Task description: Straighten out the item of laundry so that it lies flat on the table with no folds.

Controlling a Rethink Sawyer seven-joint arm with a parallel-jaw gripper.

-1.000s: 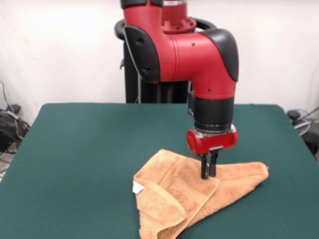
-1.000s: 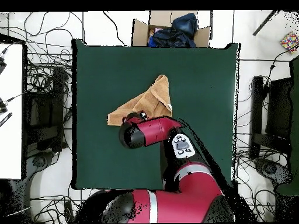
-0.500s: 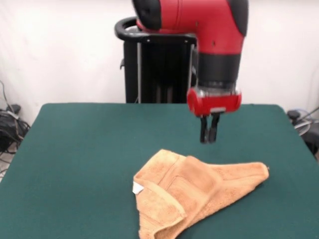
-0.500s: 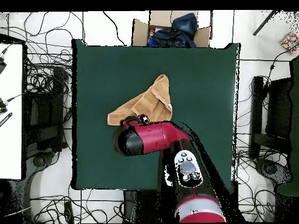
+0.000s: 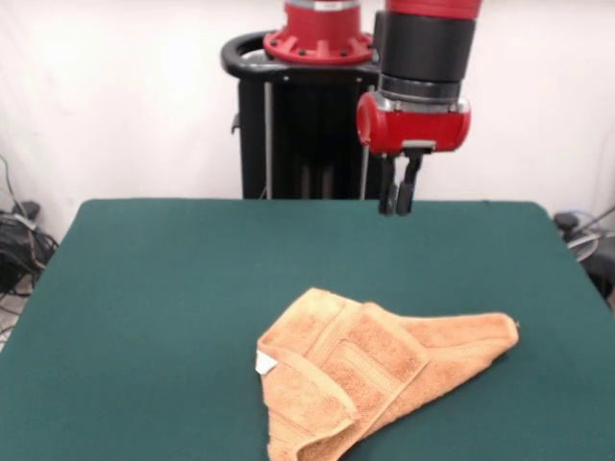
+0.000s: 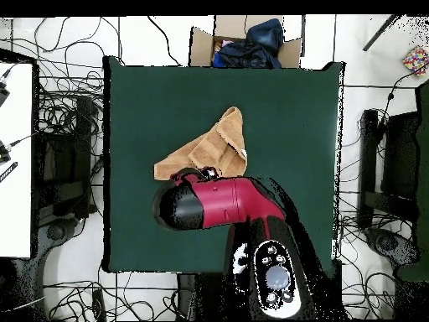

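Note:
The orange-tan towel (image 5: 370, 375) lies crumpled and folded over itself on the dark green table (image 5: 173, 288), toward the near right in the front view, with a small white tag at its left edge. It also shows in the overhead view (image 6: 209, 147), partly hidden by the arm. My gripper (image 5: 397, 207) hangs well above the table, high over the far side of the towel, with its fingers close together and nothing between them. In the overhead view the arm's red body hides the gripper.
A cardboard box (image 6: 243, 42) with dark clothing stands beyond the table's far edge in the overhead view. Cables lie on the floor around the table. The robot's black pedestal (image 5: 298, 125) stands behind the table.
My gripper has risen from the towel's surface to high above the table, with nothing in it. The towel lies as it did, its upper fold a little flatter.

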